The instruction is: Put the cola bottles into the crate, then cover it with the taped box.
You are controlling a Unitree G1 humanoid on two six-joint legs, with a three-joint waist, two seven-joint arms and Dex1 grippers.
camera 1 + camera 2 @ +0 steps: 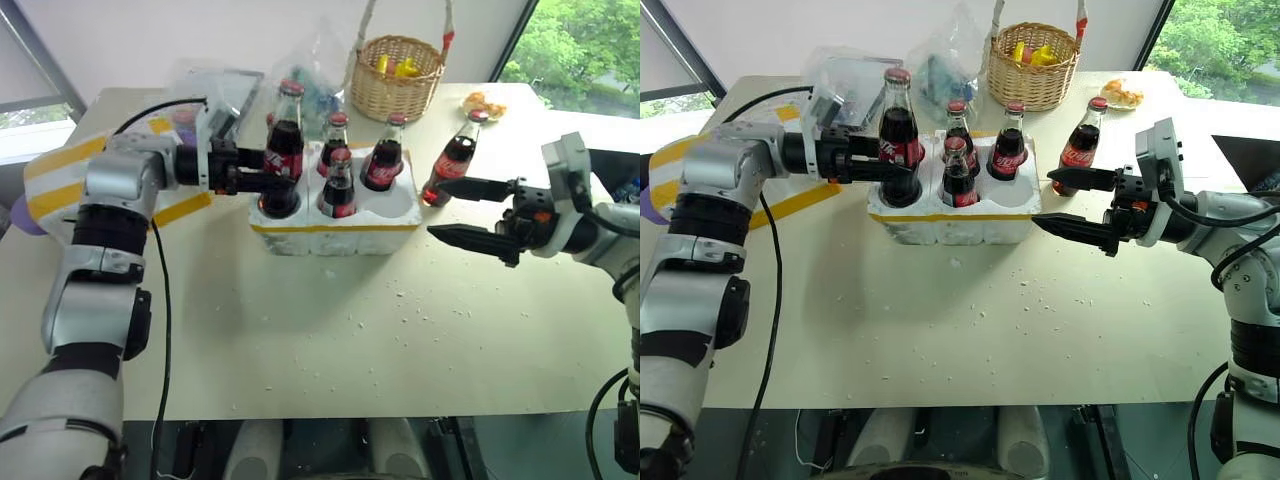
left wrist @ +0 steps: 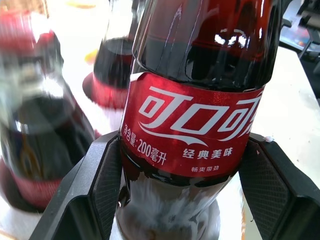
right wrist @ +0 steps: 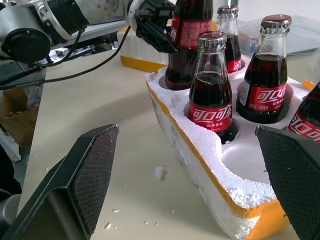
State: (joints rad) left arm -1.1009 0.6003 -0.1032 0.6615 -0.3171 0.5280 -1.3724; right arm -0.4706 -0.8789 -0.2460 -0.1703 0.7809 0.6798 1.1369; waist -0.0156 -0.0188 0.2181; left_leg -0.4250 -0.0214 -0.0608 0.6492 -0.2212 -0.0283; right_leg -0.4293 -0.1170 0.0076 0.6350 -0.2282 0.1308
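**Fifth bottle at the crate, one hole free**

At the far left the taped box (image 1: 70, 175) lies on the table (image 1: 330, 340), behind the left arm. The left gripper (image 1: 262, 172) is closed on a cola bottle (image 1: 286, 135), its pads pressed against both sides of the glass just under the red label. This bottle stands upright with its base in the crate's front left hole, sitting higher than its neighbours. The crate (image 1: 335, 225) sits mid-table and holds four more bottles: one in the front middle hole (image 1: 338, 185) and three in the back row (image 1: 337, 135) (image 1: 385, 155). The front right hole is empty. Behind the crate stand a wicker basket (image 1: 397, 78) and clear plastic bags (image 1: 310, 70). A sixth bottle (image 1: 455, 160) stands on the table just right of the crate. Beside it the right gripper (image 1: 462, 210) hovers with its fingers spread wide, holding nothing.
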